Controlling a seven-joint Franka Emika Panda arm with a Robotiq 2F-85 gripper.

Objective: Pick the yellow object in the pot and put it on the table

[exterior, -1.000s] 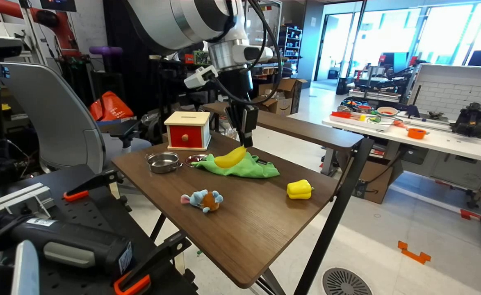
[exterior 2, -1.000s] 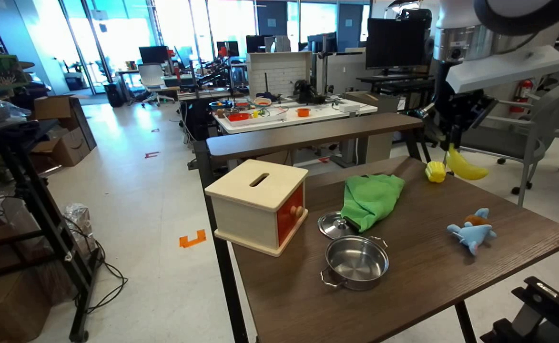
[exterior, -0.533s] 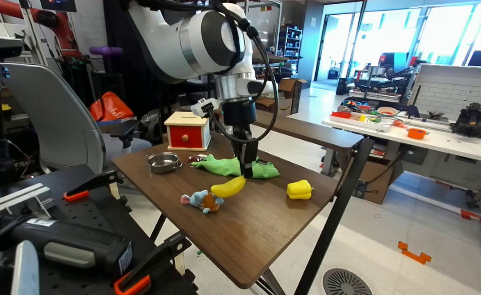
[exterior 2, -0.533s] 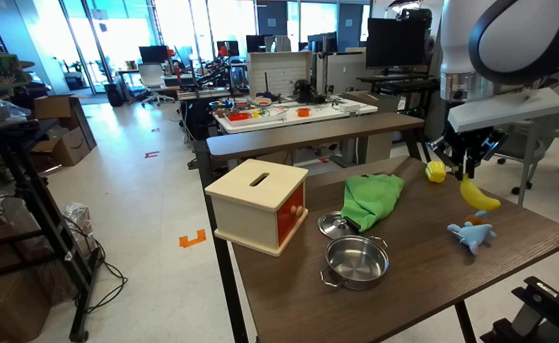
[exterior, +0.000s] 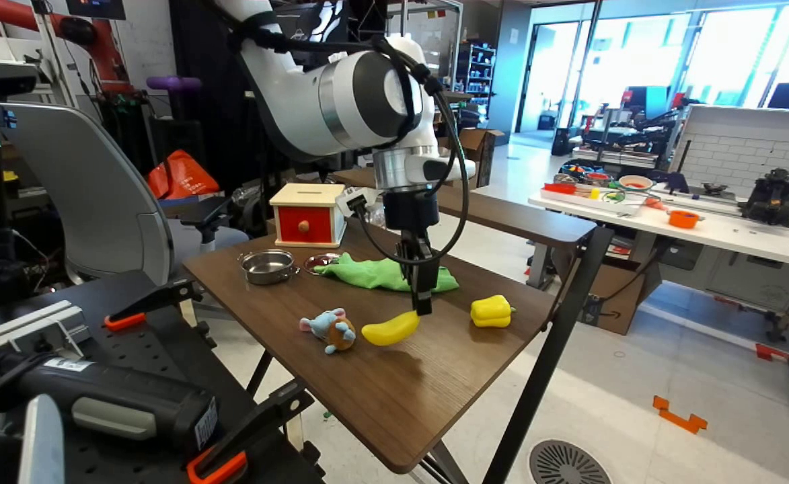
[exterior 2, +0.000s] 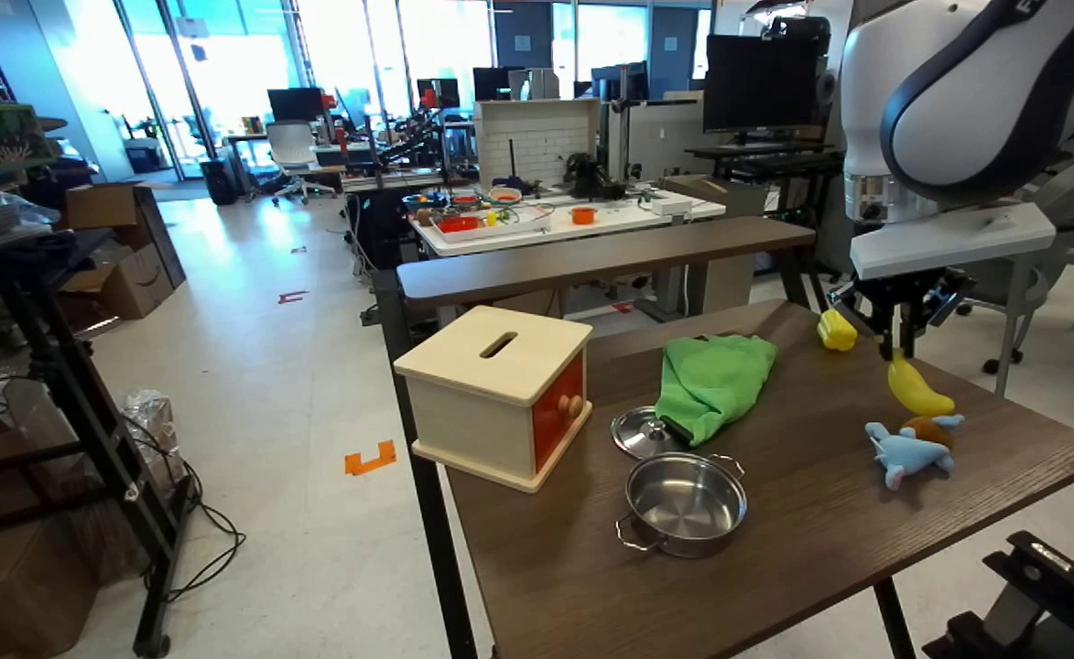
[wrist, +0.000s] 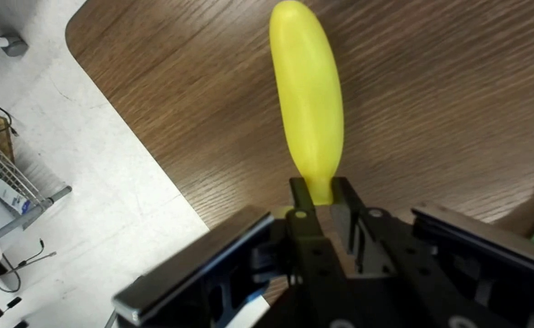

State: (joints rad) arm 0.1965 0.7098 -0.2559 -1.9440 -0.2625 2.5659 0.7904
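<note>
The yellow object is a smooth banana shape [exterior: 391, 329], also seen in an exterior view [exterior 2: 916, 389] and the wrist view [wrist: 307, 91]. My gripper [exterior: 423, 310] is shut on its narrow end, with a fingertip on each side in the wrist view [wrist: 320, 190]. The banana slants down from the fingertips and hangs just above the brown table [exterior: 394, 410], a shadow below it. The grey metal pot [exterior 2: 683, 508] stands upright on the table and looks empty inside; it also shows in an exterior view [exterior: 266, 272].
A blue-brown plush toy [exterior: 329, 331] lies close beside the banana's free end. A blocky yellow pepper [exterior: 492, 312] sits nearer the table's edge. A green cloth [exterior 2: 715, 384], a metal lid [exterior 2: 642, 435] and a red-fronted wooden box [exterior 2: 472, 421] stand near the pot. A raised shelf [exterior 2: 591, 261] runs along one side.
The gripper has come down to the table with the banana held. In the last half second, the plush toy has shifted and turned.
</note>
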